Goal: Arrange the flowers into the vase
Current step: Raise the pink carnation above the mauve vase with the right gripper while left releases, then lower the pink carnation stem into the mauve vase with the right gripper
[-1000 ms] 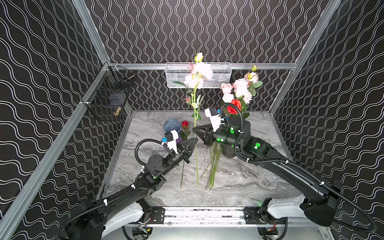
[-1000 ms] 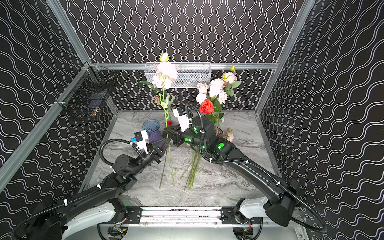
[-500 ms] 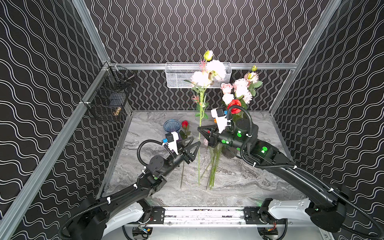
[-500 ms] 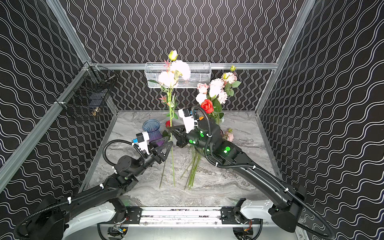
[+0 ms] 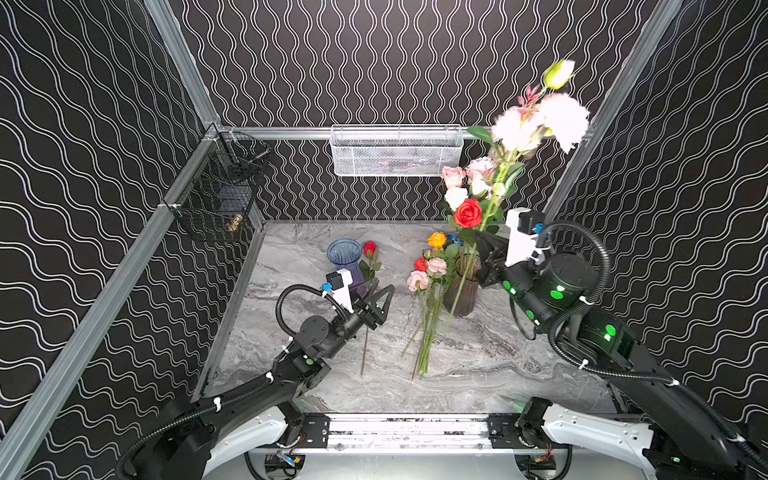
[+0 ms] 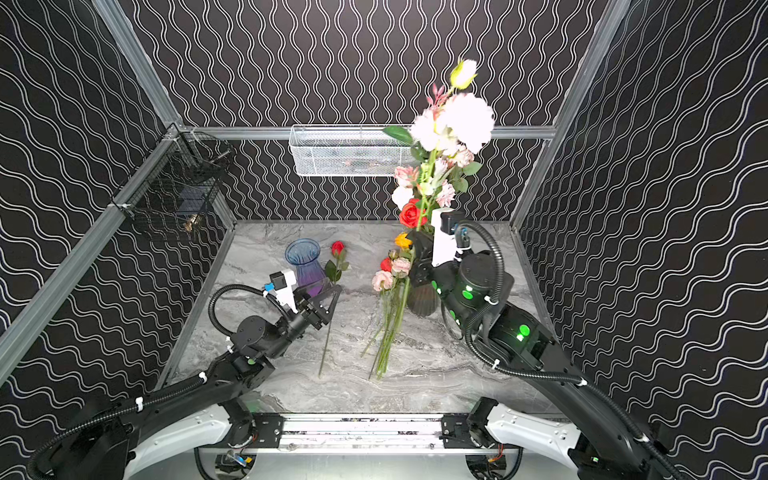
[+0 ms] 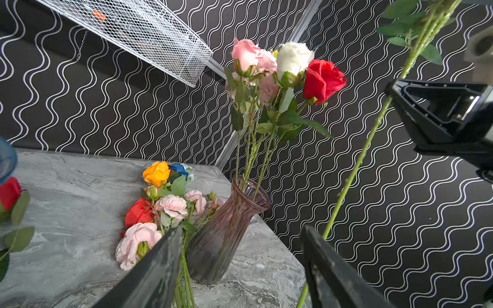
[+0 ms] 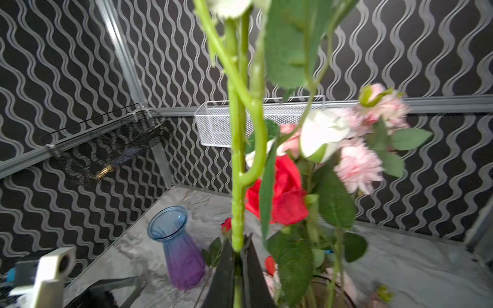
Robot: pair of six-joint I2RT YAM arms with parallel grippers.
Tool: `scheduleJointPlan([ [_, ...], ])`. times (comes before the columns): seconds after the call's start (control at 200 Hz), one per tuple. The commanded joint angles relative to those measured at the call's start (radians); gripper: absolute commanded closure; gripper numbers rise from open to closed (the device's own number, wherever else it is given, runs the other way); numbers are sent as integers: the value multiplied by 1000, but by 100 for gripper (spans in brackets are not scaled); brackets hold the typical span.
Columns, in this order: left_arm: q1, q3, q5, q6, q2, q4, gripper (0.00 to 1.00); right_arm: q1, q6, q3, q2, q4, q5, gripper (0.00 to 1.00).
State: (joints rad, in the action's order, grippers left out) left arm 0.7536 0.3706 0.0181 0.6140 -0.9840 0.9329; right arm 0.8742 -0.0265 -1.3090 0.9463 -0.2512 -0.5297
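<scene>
Now the right claw (image 8: 237, 257) clenches a tall white-pink green-stemmed flower (image 5: 540, 120) beside the smoky ribbed glass vase (image 7: 226, 234); the left claw (image 5: 380, 293) is released. Its stem could topple the vase.

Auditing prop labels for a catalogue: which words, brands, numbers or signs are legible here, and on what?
No text can be read.
On the right pincer, shut on the white flower stem: a faint moulded mark, too small to read.
Nothing else shows lettering.
</scene>
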Motion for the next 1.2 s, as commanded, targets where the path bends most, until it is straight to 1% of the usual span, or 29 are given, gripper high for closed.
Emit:
scheduleJointPlan([
  [0.0,0,1,15,-5,4,19,27,-1,95,-21,-16,98,-166,100],
  [0.135,0,3,15,-5,17,1,27,-1,193,-44,2,175,-269,100],
  [0.225,0,14,13,-10,25,-27,27,-2,276,-59,25,270,-324,100],
  [0.31,0,20,6,-8,26,-23,27,-7,337,-104,57,313,-335,100],
  [0.521,0,14,16,-13,56,-50,27,-38,382,-175,120,340,-315,100],
  [0.596,0,15,13,-18,60,-55,27,-76,369,-185,135,337,-294,100],
  [0.756,0,22,4,-13,49,-52,27,-189,263,-213,171,266,-190,100],
  [0.866,1,22,4,-13,47,-49,27,-245,235,-199,189,284,-147,100],
  [0.986,0,21,6,-19,43,-54,27,-280,203,-216,218,252,-116,100],
  [1.191,0,12,14,-23,36,-48,27,-301,153,-164,232,244,-98,100],
])
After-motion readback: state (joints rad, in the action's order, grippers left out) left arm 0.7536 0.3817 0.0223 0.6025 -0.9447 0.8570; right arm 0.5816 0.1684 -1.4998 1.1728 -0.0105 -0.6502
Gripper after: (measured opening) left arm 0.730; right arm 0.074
